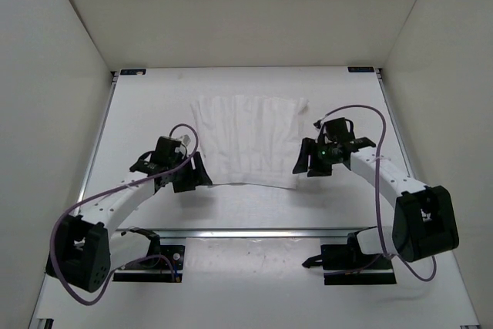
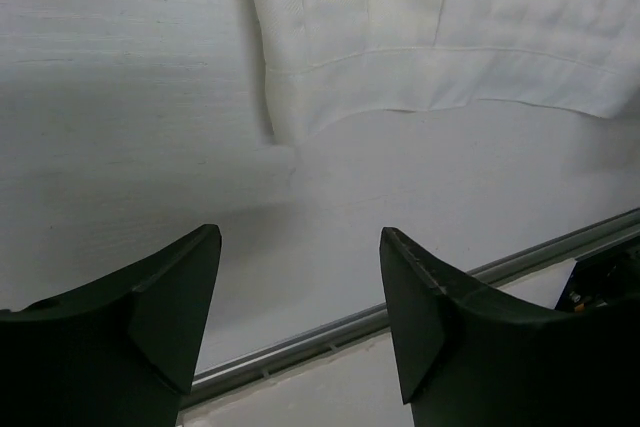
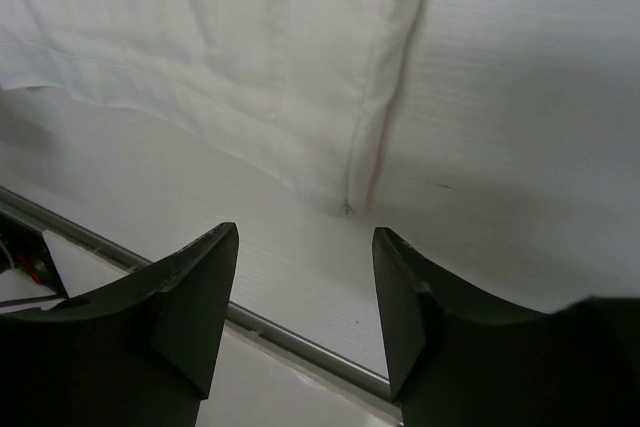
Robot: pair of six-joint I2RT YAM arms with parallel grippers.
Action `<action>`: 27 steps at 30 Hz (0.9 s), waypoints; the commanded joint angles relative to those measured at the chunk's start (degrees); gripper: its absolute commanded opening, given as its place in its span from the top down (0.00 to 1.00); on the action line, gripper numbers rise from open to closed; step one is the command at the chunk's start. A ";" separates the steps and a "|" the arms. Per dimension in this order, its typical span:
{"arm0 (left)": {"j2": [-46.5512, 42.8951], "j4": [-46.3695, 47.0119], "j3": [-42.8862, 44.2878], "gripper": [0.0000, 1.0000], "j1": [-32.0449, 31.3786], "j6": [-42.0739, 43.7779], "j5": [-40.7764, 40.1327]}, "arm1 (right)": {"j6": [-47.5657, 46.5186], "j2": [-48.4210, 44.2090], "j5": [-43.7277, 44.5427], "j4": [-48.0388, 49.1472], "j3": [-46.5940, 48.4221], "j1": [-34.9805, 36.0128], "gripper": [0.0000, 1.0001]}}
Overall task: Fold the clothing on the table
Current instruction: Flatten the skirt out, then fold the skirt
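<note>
The clothing (image 1: pixel 250 140) lies flat on the table (image 1: pixel 154 105) as a white rectangle with faint lengthwise creases. My left gripper (image 1: pixel 192 175) hovers just off its near left corner, open and holding nothing. In the left wrist view the gripper (image 2: pixel 300 237) has dark fingertips (image 2: pixel 190 277) spread wide, and the garment's hemmed corner (image 2: pixel 285 127) lies apart ahead of them. My right gripper (image 1: pixel 304 161) sits at the near right corner, also open and empty. The right wrist view shows the gripper (image 3: pixel 305 235) just short of the seamed corner (image 3: pixel 347 205) of the clothing (image 3: pixel 230 57).
A metal rail (image 1: pixel 262 231) runs along the table's near edge, just behind both grippers, and also shows in the left wrist view (image 2: pixel 330 332) and right wrist view (image 3: pixel 300 342). White walls enclose the left, right and back. Purple cables loop along both arms.
</note>
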 commanded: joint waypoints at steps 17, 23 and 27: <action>2.18 19.52 -7.60 0.26 -3.74 -6.60 -9.37 | 3.91 -1.65 5.06 15.86 -11.95 2.02 0.55; 7.37 22.85 -6.99 0.39 -5.23 -6.85 -12.27 | 4.35 2.39 6.10 16.83 -11.69 4.13 0.56; 9.83 24.26 -6.29 0.68 -5.06 -6.95 -13.16 | 4.17 4.77 7.52 16.74 -11.25 4.75 0.77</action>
